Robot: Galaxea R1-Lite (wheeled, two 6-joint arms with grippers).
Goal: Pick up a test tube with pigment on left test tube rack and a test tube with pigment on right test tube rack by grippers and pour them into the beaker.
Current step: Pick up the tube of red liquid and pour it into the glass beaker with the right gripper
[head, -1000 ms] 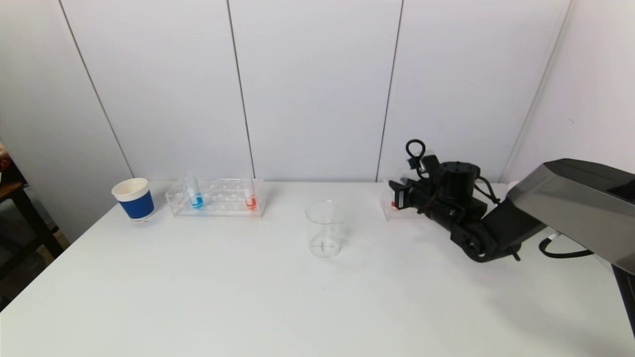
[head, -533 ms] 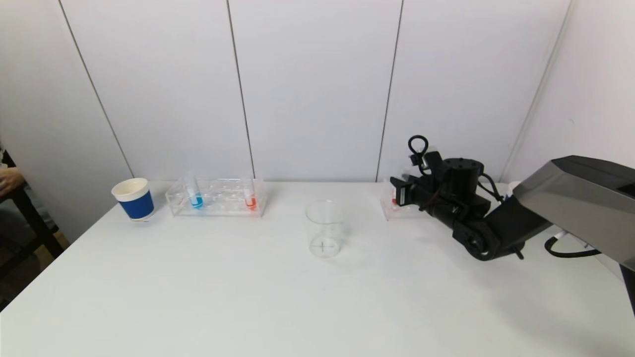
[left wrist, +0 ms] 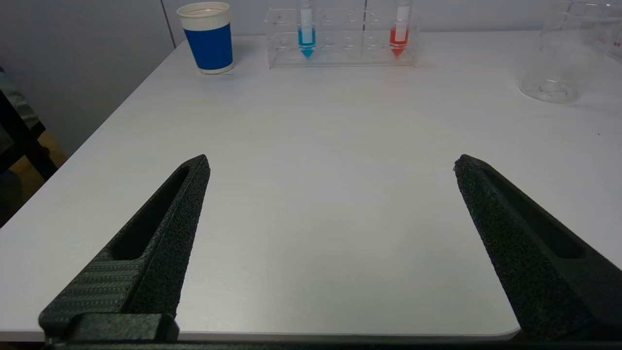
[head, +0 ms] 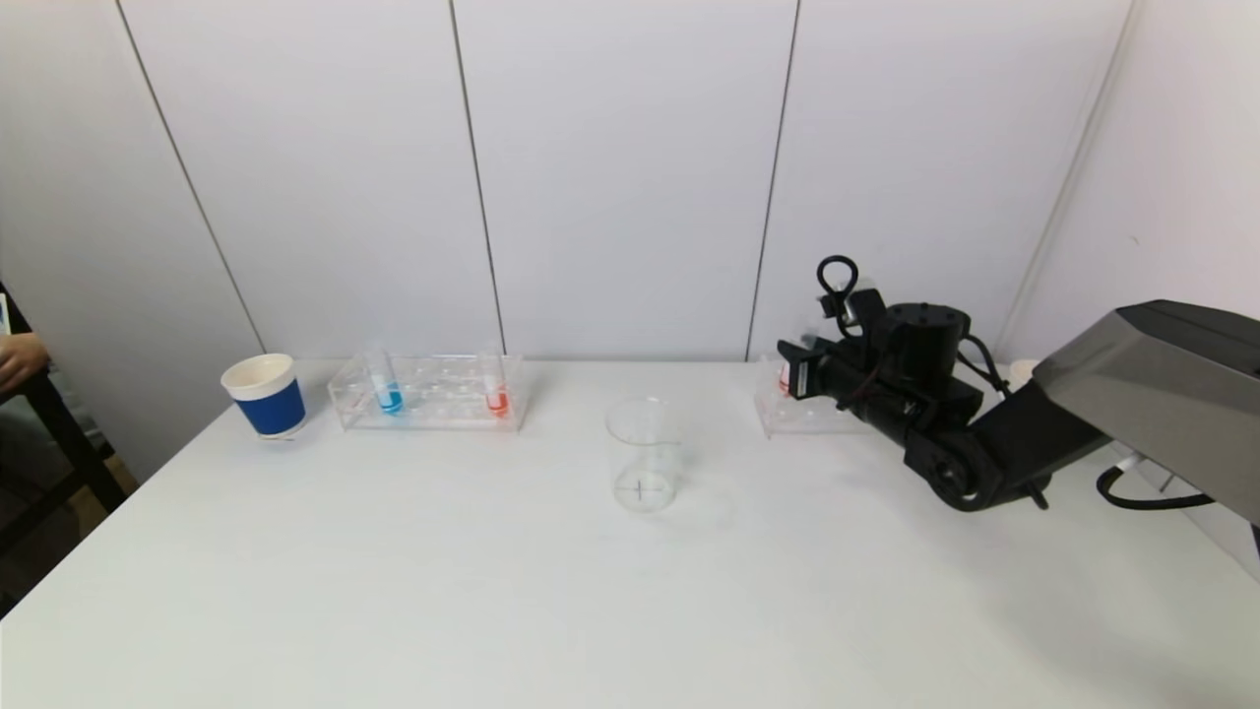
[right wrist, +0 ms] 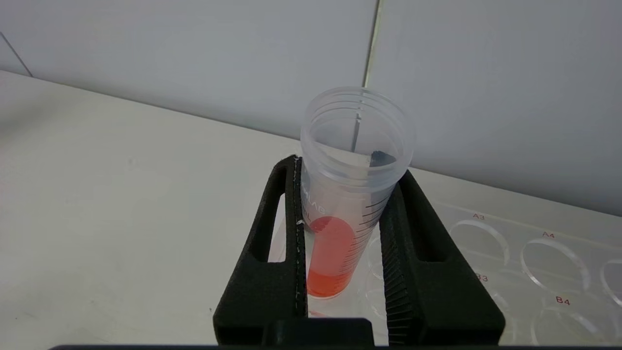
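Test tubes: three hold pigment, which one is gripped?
The red-pigment tube at the right rack, clamped between the right gripper fingers. The blue tube and red tube sit untouched in the left rack.

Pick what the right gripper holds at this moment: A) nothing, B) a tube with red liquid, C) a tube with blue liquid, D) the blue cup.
B: in the right wrist view the right gripper is shut on an open tube with red liquid at its bottom, above the right rack; the blue tube stands in the left rack.
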